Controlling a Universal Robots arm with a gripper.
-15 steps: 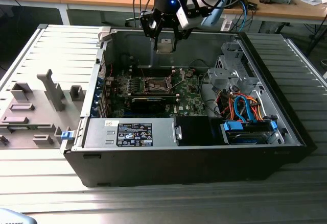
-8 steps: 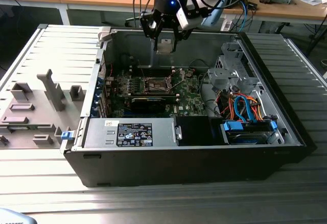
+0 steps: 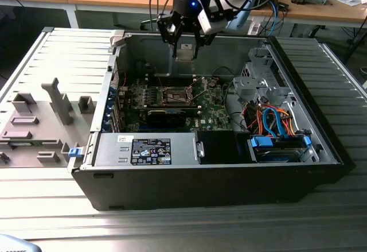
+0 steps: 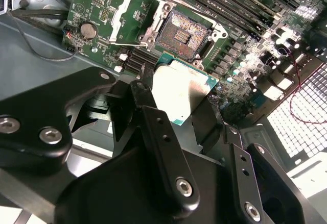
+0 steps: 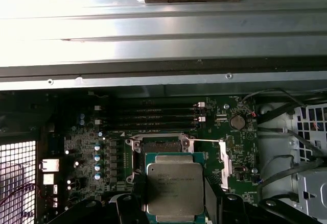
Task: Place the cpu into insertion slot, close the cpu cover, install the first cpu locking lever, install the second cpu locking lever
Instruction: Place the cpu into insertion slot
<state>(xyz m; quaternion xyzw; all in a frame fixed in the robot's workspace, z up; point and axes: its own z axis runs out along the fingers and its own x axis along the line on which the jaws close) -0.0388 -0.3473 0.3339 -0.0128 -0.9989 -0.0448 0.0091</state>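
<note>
My gripper [image 3: 186, 49] hangs over the back of the open computer case, shut on the cpu [image 3: 186, 51], a small silvery square. In both wrist views the cpu [image 4: 180, 89] [image 5: 173, 185] sits flat between the black fingers [image 4: 153, 117], raised above the green motherboard [image 4: 245, 55]. The insertion slot [image 4: 186, 28] lies bare and dark with its silvery rim, a short way from the cpu. The cpu cover [image 4: 134, 16] stands swung open beside the slot. In the first wrist view the cpu hides part of the insertion slot [image 5: 161, 145], with the cpu cover [image 5: 225, 158] off to one side.
A grey power supply [image 3: 149, 148] fills the case's near side. A metal drive cage [image 3: 258, 82] and orange and blue cables [image 3: 275, 123] are at the exterior view's right. A black card [image 3: 166, 115] stands just in front of the slot. A grey plate with upright holders lies on the left.
</note>
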